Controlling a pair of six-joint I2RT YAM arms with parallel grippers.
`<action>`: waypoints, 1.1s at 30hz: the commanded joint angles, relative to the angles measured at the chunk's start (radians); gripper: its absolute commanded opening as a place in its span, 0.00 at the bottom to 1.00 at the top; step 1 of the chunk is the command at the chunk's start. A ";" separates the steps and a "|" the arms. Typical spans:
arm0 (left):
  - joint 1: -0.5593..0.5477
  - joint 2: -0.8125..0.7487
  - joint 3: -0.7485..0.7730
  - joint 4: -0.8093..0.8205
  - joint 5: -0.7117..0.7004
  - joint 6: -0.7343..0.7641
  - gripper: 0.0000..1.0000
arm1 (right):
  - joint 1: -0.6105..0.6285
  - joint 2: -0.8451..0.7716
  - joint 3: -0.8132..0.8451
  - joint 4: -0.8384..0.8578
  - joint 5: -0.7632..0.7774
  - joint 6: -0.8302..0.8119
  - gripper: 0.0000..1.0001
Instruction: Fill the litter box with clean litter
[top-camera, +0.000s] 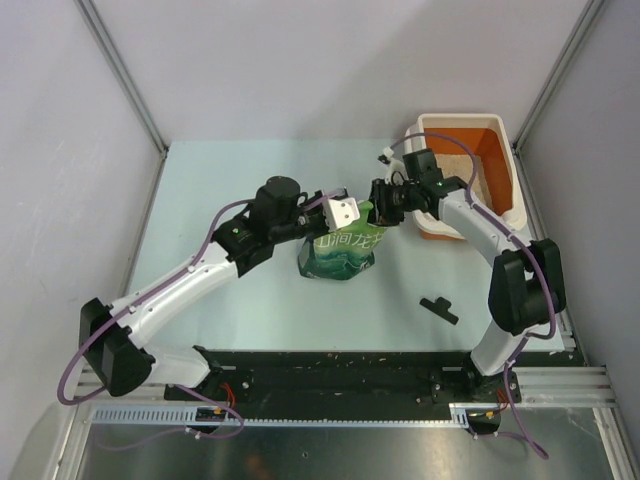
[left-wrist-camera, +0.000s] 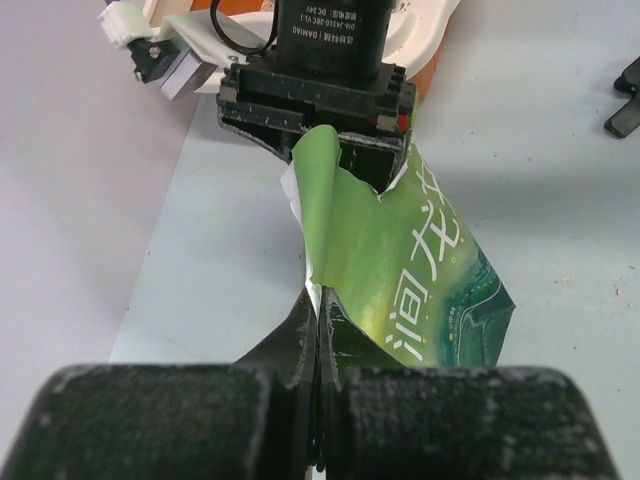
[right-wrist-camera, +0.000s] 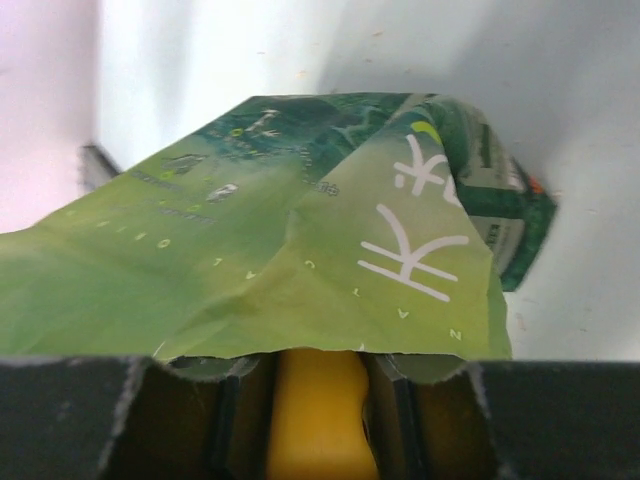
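The litter box (top-camera: 462, 119), orange with a white rim, stands at the back right and holds a thin layer of pale clean litter (top-camera: 475, 172). A green printed bag (top-camera: 345, 252) stands in the table's middle. My left gripper (top-camera: 352, 212) is shut on the bag's top edge (left-wrist-camera: 318, 305). My right gripper (top-camera: 378, 205) is shut on a yellow scoop's handle (right-wrist-camera: 318, 415). The scoop's head is hidden inside the bag (right-wrist-camera: 300, 250). The right gripper's body (left-wrist-camera: 320, 100) faces the left wrist camera across the bag's mouth.
A small black part (top-camera: 438, 309) lies on the table in front of the right arm, also in the left wrist view (left-wrist-camera: 625, 100). Grey walls close in the table on the left, back and right.
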 joint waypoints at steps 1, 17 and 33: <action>-0.008 -0.021 0.012 0.048 0.017 -0.020 0.00 | -0.076 0.032 -0.050 0.142 -0.330 0.160 0.00; -0.005 -0.021 -0.022 0.046 -0.101 0.062 0.00 | -0.404 -0.046 -0.098 0.320 -0.612 0.377 0.00; -0.001 0.016 0.026 0.048 -0.092 0.074 0.00 | -0.556 -0.104 -0.262 0.461 -0.744 0.446 0.00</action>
